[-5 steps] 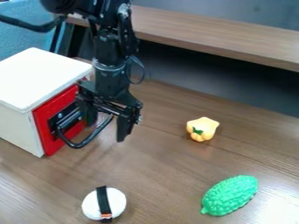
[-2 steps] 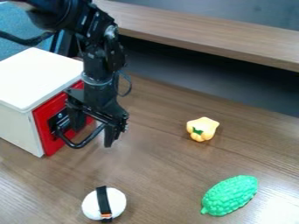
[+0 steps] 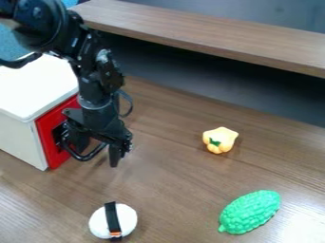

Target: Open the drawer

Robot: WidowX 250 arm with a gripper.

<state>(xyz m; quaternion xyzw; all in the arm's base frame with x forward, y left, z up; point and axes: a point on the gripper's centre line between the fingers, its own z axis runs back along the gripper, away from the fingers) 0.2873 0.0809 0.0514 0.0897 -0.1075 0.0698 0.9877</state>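
as the black gripper (image 3: 95,156) hangs at eight o'clock, we see its fingers spread wide around the drawer's curved handle (image 3: 89,155), gripping nothing; whether they touch it, we cannot tell. the red-fronted drawer (image 3: 49,144) sits closed in its white cabinet (image 3: 22,135) at nine. we find a yellow toy pepper (image 3: 220,140) at four and a bumpy green toy (image 3: 249,212) at five.

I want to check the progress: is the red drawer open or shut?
Shut: the red drawer front sits against the white box, with no gap showing between.
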